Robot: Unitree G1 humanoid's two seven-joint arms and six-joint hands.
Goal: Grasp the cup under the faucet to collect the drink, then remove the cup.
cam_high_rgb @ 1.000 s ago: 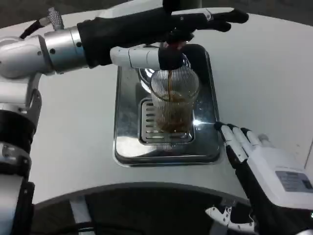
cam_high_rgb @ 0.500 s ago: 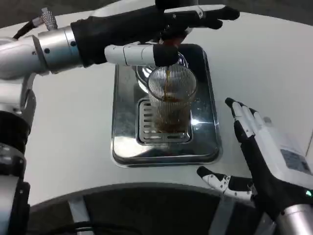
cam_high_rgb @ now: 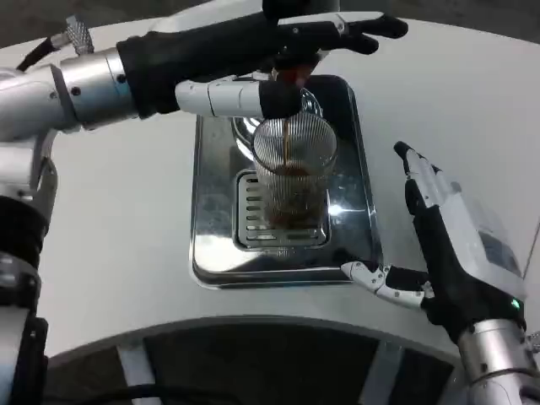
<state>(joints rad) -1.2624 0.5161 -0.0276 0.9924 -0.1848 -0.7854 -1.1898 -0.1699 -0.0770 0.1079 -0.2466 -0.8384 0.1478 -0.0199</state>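
A clear ribbed cup (cam_high_rgb: pixel 292 177) stands upright on the slotted grate of a shiny metal drip tray (cam_high_rgb: pixel 218 253). A thin brown stream falls from the faucet (cam_high_rgb: pixel 291 74) into the cup, which holds dark drink in its lower part. My left hand (cam_high_rgb: pixel 278 42) reaches across the top of the faucet and rests on it, its thumb held by the faucet above the cup. My right hand (cam_high_rgb: pixel 447 245) hovers open to the right of the tray, fingers pointing up and the thumb stretched toward the tray's front right corner, apart from the cup.
The tray sits on a white round table (cam_high_rgb: pixel 118 245). A dark gap runs below the table's curved front edge (cam_high_rgb: pixel 253 354). Bare white tabletop (cam_high_rgb: pixel 456 101) lies right of the tray.
My right hand has risen and turned upright beside the tray, its thumb now spread toward the tray's corner. The drink level in the cup has climbed slightly. The left hand stays on the faucet.
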